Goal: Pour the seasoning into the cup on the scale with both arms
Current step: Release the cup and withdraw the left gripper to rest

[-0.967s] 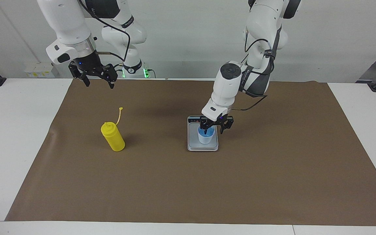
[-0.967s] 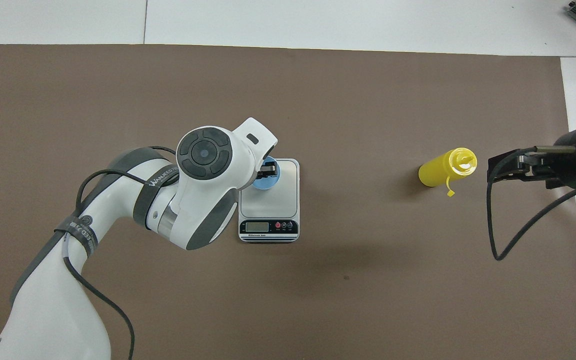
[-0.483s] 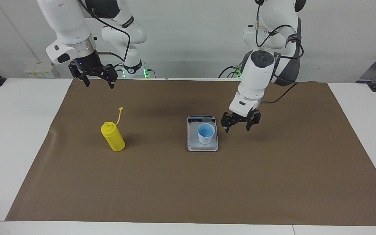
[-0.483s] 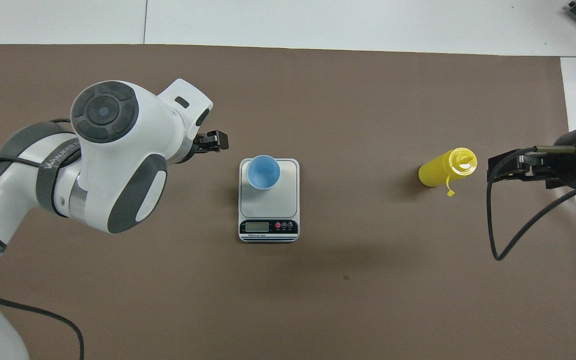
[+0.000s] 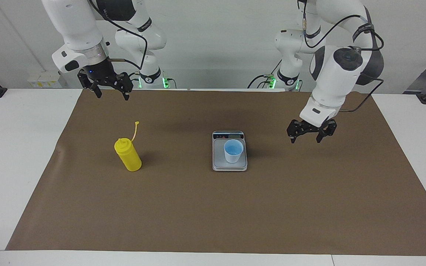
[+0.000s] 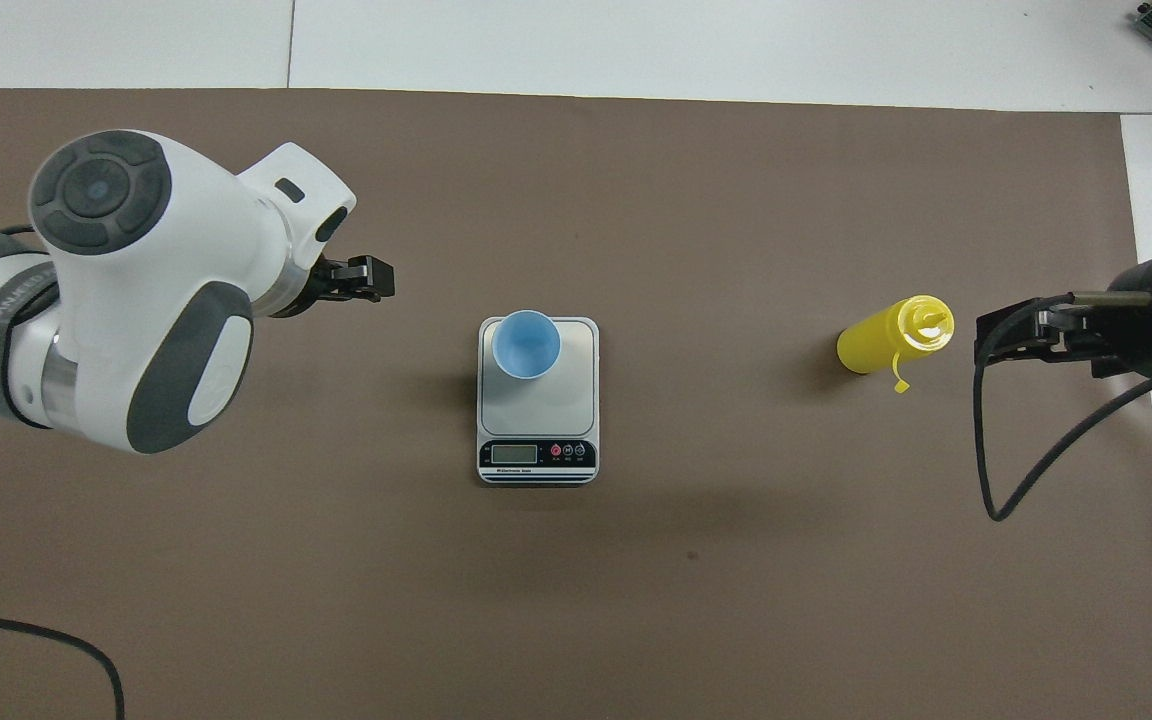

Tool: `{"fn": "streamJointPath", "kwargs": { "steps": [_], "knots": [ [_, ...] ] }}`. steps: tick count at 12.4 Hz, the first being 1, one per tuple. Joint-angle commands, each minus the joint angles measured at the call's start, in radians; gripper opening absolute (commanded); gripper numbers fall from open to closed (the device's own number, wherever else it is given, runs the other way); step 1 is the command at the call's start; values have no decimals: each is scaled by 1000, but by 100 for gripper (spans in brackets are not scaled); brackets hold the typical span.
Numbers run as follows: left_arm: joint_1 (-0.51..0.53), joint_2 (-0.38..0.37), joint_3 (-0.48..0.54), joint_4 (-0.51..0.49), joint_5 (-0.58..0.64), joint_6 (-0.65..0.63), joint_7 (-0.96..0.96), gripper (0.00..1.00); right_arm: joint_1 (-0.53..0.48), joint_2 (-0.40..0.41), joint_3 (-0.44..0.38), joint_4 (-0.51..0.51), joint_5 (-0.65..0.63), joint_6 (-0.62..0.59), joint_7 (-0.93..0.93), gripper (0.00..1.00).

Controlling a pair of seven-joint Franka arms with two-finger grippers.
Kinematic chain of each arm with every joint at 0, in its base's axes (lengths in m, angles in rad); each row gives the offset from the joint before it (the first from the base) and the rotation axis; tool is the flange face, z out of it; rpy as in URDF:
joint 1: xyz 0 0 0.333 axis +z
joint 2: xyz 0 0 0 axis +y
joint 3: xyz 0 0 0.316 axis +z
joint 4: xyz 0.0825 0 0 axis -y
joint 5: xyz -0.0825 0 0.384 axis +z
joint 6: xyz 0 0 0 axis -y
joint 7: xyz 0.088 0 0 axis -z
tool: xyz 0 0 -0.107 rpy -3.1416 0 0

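**Cup on the scale, bottle standing alone, both hands open**

Nearest the robots, the right hand (image 5: 111, 90) hangs open and empty in the air over the edge of the brown mat (image 5: 213, 207) at the right arm's end of the worktop (image 5: 9, 155). That arm waits.

The left hand (image 5: 308, 136) hovers over bare mat toward the left arm's end, fingers spread, holding nothing, well apart from the scale.

The grey scale (image 5: 230, 165) lies flat about the middle of the mat, its dark display strip at the end nearest the robots. The light blue cup (image 5: 233, 151) stands upright on the weighing plate, toward the plate's farther end and its edge on the left arm's side.

The yellow squeeze bottle (image 5: 128, 154) stands on the mat toward the right arm's end, well apart from the scale and at about the same depth. Its cap strap (image 5: 135, 131) sticks up from the nozzle, and nothing touches it.
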Motion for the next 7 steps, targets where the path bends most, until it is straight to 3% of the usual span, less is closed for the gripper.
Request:
{"fn": "streamJointPath", "kwargs": {
  "steps": [1, 7],
  "knots": [
    [82, -65, -13, -16, -22, -68, 140, 100, -16, -16, -1, -14, 2, 1, 5, 100],
    [236, -177, -5, -8, -36, -220, 416, 100, -19, -18, -1, -22, 6, 16, -32, 100]
  ]
}}
